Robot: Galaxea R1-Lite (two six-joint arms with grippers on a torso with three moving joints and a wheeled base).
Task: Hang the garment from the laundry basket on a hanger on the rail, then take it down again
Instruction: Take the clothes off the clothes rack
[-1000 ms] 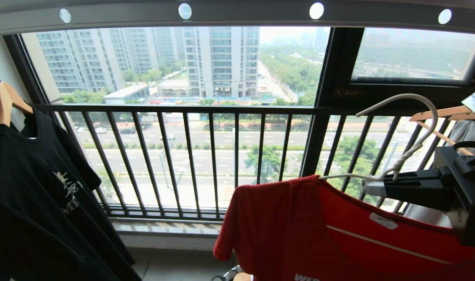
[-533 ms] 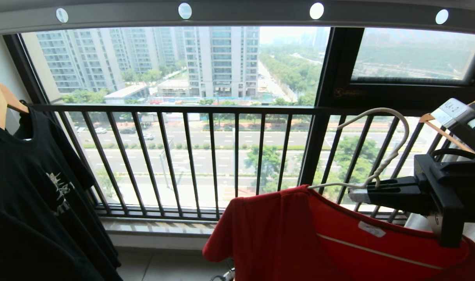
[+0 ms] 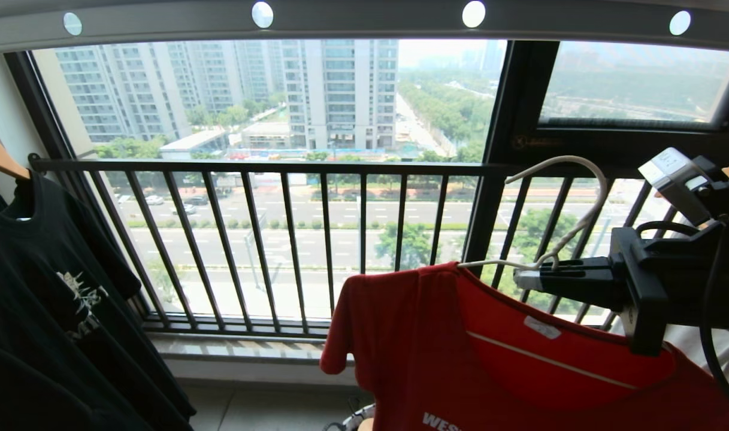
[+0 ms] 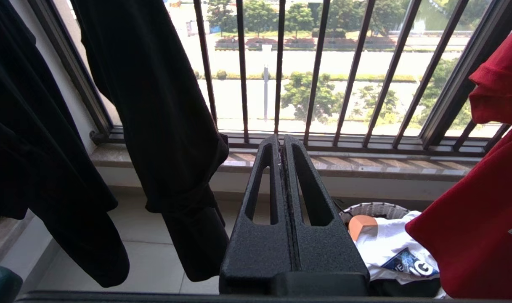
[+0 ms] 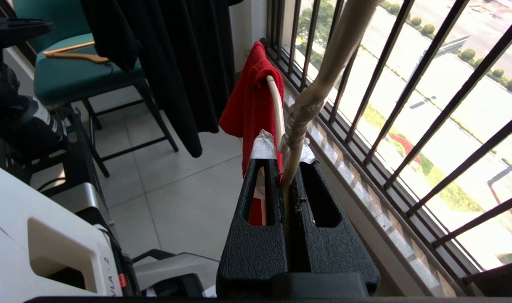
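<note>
The garment (image 3: pixel 460 347), a red T-shirt, hangs on the pale wire hanger (image 3: pixel 580 203) at the right of the head view. My right gripper (image 3: pixel 526 278) is shut on the hanger's twisted neck (image 5: pixel 295 126) and holds it level. The hook stands free in the air, well below the grey rail (image 3: pixel 364 21) with its round holes. The red cloth (image 5: pixel 249 105) drapes off the hanger's arm beyond my right gripper (image 5: pixel 283 151). My left gripper (image 4: pixel 281 141) is shut and empty, low down and pointing at the window sill. The laundry basket (image 4: pixel 373 208) stands on the floor below the shirt.
A black T-shirt (image 3: pixel 41 287) hangs at the left. The black window railing (image 3: pixel 280 239) runs across behind the hanger. White cloth (image 4: pixel 386 244) lies in the basket. A green chair (image 5: pixel 79 71) with a wooden hanger (image 5: pixel 77 57) stands behind.
My right gripper has carried the hanger and red shirt leftwards, dipping and then rising a little. The rail's holes and the black shirt have also shifted slightly. The left gripper stays shut.
</note>
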